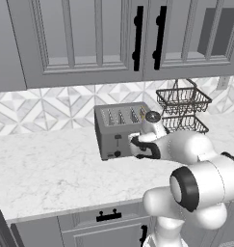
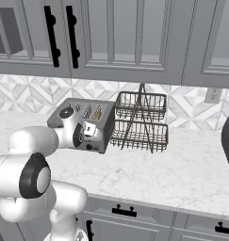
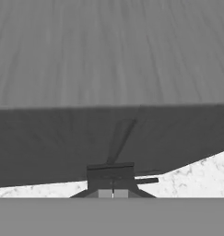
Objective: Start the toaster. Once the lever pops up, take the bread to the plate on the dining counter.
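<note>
Gripper [image 3: 113, 193] by boxy matte-grey toaster [image 1: 119, 129], prob. touching

The arm's wrist hid the toaster's [image 1: 119, 130] right front half. A dark object [image 2: 228, 139] at three o'clock was cut off by the frame edge.

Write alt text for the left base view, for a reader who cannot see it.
A white robot arm reaches across a white marble-look counter and holds its hand against the front of a boxy grey toaster, beside a dark lever and black knob. A two-tier wire basket stands right of the toaster, under grey wall cabinets with black handles.
</note>
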Robot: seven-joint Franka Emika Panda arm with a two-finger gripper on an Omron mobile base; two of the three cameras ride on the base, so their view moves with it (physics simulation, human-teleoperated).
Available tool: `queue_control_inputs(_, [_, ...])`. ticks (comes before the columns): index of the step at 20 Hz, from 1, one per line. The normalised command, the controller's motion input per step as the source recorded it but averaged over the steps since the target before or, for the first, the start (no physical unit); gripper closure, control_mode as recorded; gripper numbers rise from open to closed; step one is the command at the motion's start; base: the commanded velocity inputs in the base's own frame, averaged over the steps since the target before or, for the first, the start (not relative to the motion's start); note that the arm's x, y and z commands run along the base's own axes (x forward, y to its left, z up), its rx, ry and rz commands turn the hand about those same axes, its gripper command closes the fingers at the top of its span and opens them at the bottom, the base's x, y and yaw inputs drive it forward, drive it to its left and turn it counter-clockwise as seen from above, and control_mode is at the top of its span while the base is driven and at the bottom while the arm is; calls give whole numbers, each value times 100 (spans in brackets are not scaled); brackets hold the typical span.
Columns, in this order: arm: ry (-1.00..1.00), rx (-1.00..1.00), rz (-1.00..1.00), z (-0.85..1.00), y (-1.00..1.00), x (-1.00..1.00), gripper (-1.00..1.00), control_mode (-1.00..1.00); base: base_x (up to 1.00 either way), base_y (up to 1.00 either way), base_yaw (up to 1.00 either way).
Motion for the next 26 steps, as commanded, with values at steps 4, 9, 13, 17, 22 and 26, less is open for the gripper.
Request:
queue_control_inputs(4, [-2, 0, -14, -90, 0, -6, 100, -100, 0, 0, 0])
queue_control_inputs(9, [-32, 19, -10, 70, -24, -98, 100, -100, 0, 0, 0])
queue_control_inputs(13, [-22, 24, -7, 100, -25, -82, 100, -100, 0, 0, 0])
queue_control_inputs(17, [0, 13, -4, 100, -2, -20, 100, -100, 0, 0, 0])
queue_control_inputs(22, [15, 5, 0, 100, 0, 0, -100, -100, 0, 0, 0])
queue_control_inputs(26, [24, 0, 0, 100, -1, 15, -100, -100, 0, 0, 0])
